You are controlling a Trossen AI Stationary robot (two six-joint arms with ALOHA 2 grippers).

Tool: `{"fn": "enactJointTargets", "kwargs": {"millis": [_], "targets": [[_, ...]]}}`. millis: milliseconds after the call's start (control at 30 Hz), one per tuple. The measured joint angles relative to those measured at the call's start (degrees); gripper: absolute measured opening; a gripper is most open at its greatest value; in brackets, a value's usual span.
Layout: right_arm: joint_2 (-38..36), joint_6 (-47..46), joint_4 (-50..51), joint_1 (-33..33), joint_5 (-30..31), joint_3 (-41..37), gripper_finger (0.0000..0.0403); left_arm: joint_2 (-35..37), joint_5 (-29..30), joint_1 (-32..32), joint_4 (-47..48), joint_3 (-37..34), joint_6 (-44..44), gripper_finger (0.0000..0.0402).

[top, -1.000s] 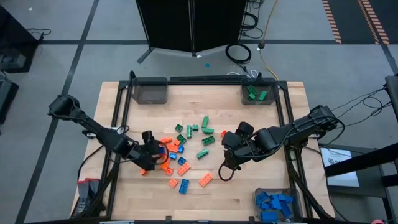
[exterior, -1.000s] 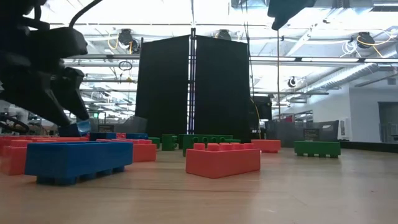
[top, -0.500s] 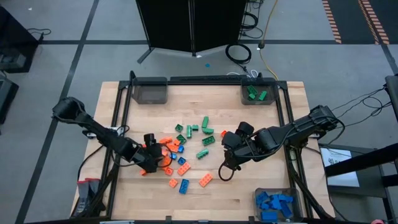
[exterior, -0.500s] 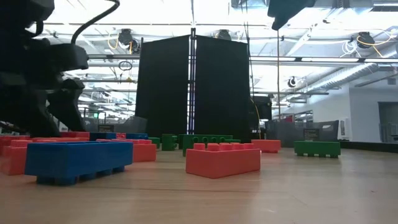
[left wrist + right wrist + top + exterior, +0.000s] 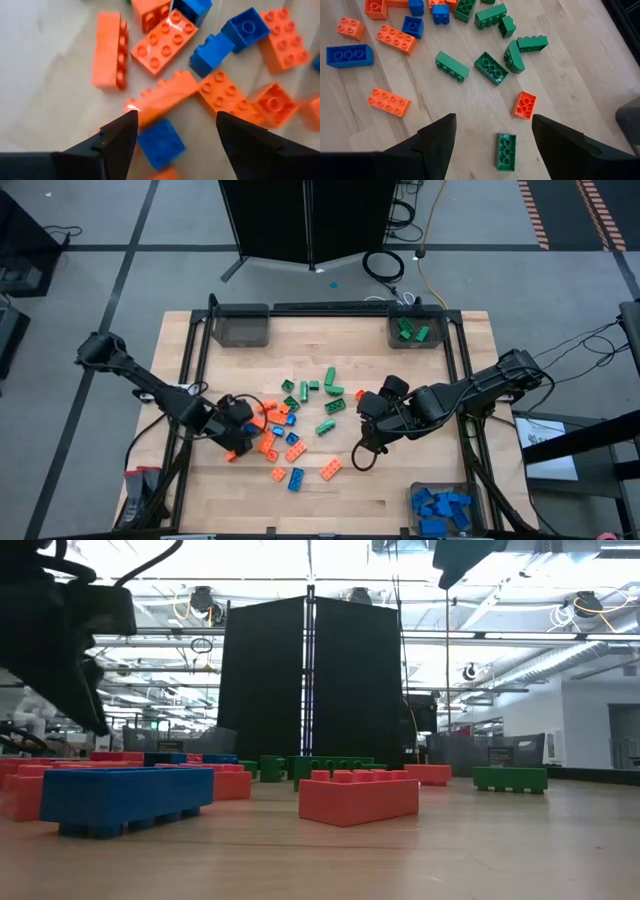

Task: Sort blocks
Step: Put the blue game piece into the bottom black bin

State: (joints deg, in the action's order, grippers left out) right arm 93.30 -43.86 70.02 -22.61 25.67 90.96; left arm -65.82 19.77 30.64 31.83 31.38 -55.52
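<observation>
Now | blocks (image 5: 300, 420): studded orange, green, blue, scattered | left gripper (image 5: 172, 131), right gripper (image 5: 492, 132): spread, empty

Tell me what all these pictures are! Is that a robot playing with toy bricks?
Yes! It is a robot with two dark arms at a wooden table. One picture looks down from above, one peeks across the tabletop, and two come from little cameras on the arms' wrists.

Orange, green and blue blocks lie mixed up in the middle. The robot is sorting them by colour: green ones sit in a far bin, blue ones in a near bin, and another bin looks empty.

The left gripper hovers over orange and blue blocks with open fingers. The right gripper waits, open, above the green ones. Neither holds anything.
</observation>
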Motion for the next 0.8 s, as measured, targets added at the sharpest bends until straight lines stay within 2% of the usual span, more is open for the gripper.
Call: {"fn": "enactJointTargets", "kwargs": {"millis": [133,367,567,800], "targets": [[0.0,0.3,0.3,0.0,0.0,0.0,0.0256,-0.7,-1.0,1.5,-0.2,0.0,-6.8,0.0272],[0.0,2.0,0.1,0.0,0.0,-1.5,0.0256,-6.9,-1.5,1.7,0.8,0.0,-7.2,0.0272],[0.0,-0.5,0.1,0.0,-0.6,-4.6,0.0256,-12.8,-0.2,1.5,1.1,-0.1,-9.0,0.0272],[0.0,-1.1,-0.3,0.0,-0.9,-5.1,0.0256,-15.6,-0.7,1.6,0.2,0.3,-11.3,0.0272]]}}
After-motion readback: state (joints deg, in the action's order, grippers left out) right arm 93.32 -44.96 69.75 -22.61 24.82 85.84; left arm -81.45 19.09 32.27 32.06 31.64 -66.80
